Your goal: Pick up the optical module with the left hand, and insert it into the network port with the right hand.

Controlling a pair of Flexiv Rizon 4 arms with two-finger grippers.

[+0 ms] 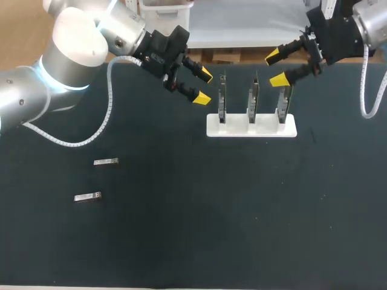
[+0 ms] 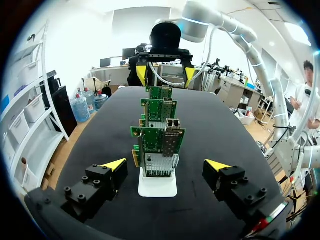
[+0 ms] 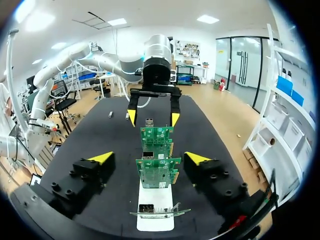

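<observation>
Hovering wide open, empty, beside the network cards (image 1: 251, 99), left jaws and right jaws have not yet touched the optical modules (image 1: 106, 161) on the desk (image 1: 193, 241).

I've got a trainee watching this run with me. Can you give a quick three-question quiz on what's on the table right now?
1. True or false: the left pincer is shut on something.
2. How many network cards stand upright in the white stand? A) two B) three C) four
3. Fill in: the farther optical module and the nearer optical module both lie flat on the table toward the robot's ____ side.
Key: 1 false, it is open and empty; 2 B; 3 left.
</observation>
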